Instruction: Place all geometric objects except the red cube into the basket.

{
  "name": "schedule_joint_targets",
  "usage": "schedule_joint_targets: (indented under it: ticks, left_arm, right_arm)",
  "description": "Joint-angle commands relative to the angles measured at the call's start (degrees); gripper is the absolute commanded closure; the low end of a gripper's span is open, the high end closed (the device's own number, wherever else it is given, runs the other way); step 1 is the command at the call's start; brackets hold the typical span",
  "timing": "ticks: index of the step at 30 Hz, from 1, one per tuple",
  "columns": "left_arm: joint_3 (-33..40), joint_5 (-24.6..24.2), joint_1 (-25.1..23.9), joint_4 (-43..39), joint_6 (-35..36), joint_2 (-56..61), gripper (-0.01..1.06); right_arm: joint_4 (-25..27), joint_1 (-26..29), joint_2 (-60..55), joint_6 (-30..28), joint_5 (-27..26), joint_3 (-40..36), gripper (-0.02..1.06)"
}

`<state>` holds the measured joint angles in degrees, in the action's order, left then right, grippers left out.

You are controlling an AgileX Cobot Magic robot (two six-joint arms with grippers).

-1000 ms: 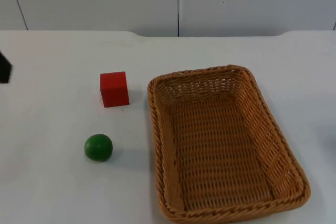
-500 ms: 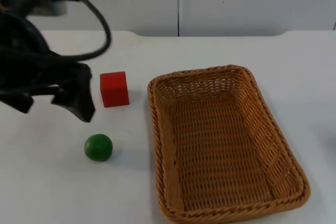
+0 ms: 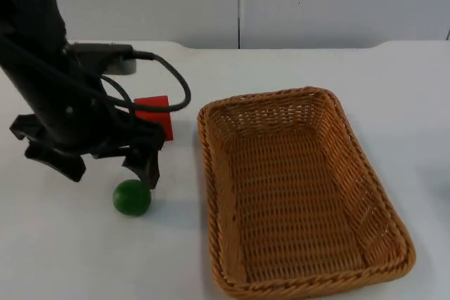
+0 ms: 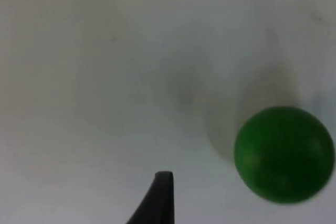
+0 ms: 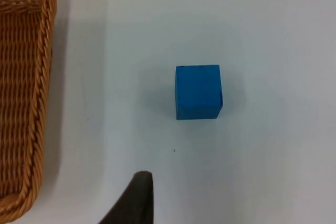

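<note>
A green ball [image 3: 131,197] [image 4: 283,154] lies on the white table, left of the wicker basket [image 3: 211,173]. My left gripper [image 3: 112,173] hangs open just behind and above the ball, fingers spread wide, holding nothing. Behind it stands the red cube [image 3: 158,112], partly hidden by the left arm. A blue cube [image 5: 198,92] rests on the table a short way from the basket's outer rim [image 5: 37,77]. My right gripper [image 5: 139,200] waits over the table near the blue cube.
The basket has nothing in it and takes up the middle and right of the table. The grey partition wall [image 3: 239,5] closes off the far edge. Bare table lies in front of the ball.
My left arm has swung in from the left edge and come down over the green ball, now covering part of the red cube. Ball, cube and basket have not moved.
</note>
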<state>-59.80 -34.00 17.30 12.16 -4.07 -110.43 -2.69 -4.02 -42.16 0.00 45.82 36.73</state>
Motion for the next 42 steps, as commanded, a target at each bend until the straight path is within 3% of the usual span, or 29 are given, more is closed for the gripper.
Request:
schedule_joint_targets:
  ticks: [1,15,19,23,24,26,27,33,37,42]
  left_arm:
    - [-1.0,1.4,0.4,1.4,0.5,-1.7,0.16]
    - [-1.1,6.6,1.6,3.7,0.5,-7.9,0.16]
    - [-1.1,6.9,1.7,4.3,0.5,-7.9,0.24]
    - [-1.1,5.7,1.7,4.9,0.5,-7.9,0.72]
    - [-1.1,5.7,1.7,4.9,0.5,-7.9,0.72]
    - [-1.1,4.1,1.7,5.4,0.0,-6.7,0.98]
    - [-1.1,2.9,1.7,4.9,-1.2,-5.8,1.05]
    - [-1.1,-3.5,1.7,3.7,-2.9,4.2,1.05]
    - [-1.1,-9.2,1.7,9.3,-12.5,10.3,1.05]
    - [-1.2,-7.8,3.9,12.3,-14.2,14.2,1.05]
  right_arm:
    - [-0.2,0.5,0.0,0.0,-1.2,0.1,-0.01]
    - [-0.2,0.5,0.0,0.0,-1.9,0.1,-0.01]
    - [-0.2,0.5,0.0,0.0,-2.0,0.1,-0.01]
    - [-0.2,0.5,0.0,0.0,-2.0,0.1,-0.01]
    - [-0.2,0.5,0.0,0.0,-2.0,0.1,-0.01]
    - [-0.2,0.5,0.0,0.0,-2.0,0.1,-0.01]
    - [-0.2,0.5,0.0,0.0,-2.0,0.1,-0.01]
    - [-0.2,0.5,0.0,0.0,-1.7,0.1,-0.01]
    - [-0.2,0.5,0.0,0.6,-1.7,0.1,-0.01]
    - [-0.2,0.5,0.0,0.6,-1.6,0.1,-0.01]
